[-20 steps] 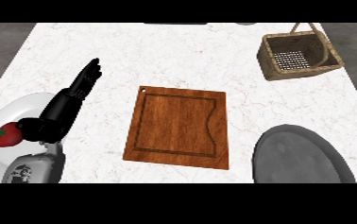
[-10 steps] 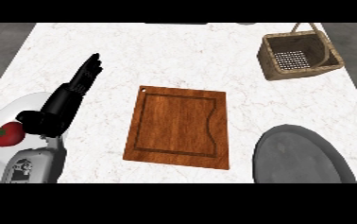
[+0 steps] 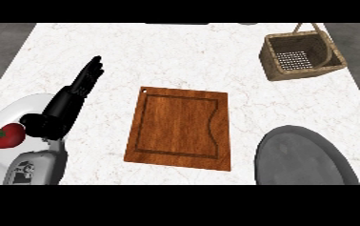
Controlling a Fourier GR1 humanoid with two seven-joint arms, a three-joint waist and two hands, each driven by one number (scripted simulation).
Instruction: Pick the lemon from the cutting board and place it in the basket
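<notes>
- Start at 9 o'clock, at the very left edge: a red round thing sits on a white plate. Only part of each shows, so you cannot tell what the red thing is.
- Just below it, at 8 o'clock, the grey left forearm comes up from the lower edge, and its wrist crosses the plate's rim.
- Your left hand is wide and flat, fingers straight and close together, pointing toward 1 o'clock over the white marbled counter. It holds nothing. Its fingertips stop short of the board, with a strip of bare counter between them.
- In the centre is the wooden cutting board, lying flat with its long side running from 12 to 6 o'clock. A groove runs round its face and a small hole sits in the corner at 11 o'clock.
- The lemon is the thing you want, but this view shows no lemon on the board, in the hand or in the basket, so you cannot tell where it is.
- Up at 2 o'clock stands the woven basket, upright and mouth up, with its mesh floor showing and its handle arching toward the far edge. It is well apart from the board.
- Down at 4 o'clock a big grey rounded shape lies just beside the board's right edge and is cut off by the lower edge. You cannot tell what it is.
- The right hand does not show in this view.
</notes>
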